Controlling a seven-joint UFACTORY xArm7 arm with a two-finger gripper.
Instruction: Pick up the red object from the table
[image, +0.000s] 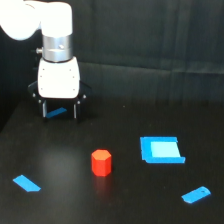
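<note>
Red object (101, 162), below and toward exterior view's right of gripper (60, 109): matte, smooth, plastic-like. Table (120, 200): black, matte, flat. Gripper housing: white glossy plastic under brushed-metal collar; fingers dark, matte. Backdrop (150, 35) behind gripper: dark wrinkled cloth. Blue pieces (160, 150): flat, smooth.

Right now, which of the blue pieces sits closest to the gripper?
The small blue piece seen between the gripper's fingers, at the exterior view's upper left. The large blue square and the two blue strips lie well away, nearer the camera.

The red object (101, 162) stands on the table (125, 200), well apart from the open fingers (45, 108).
</note>
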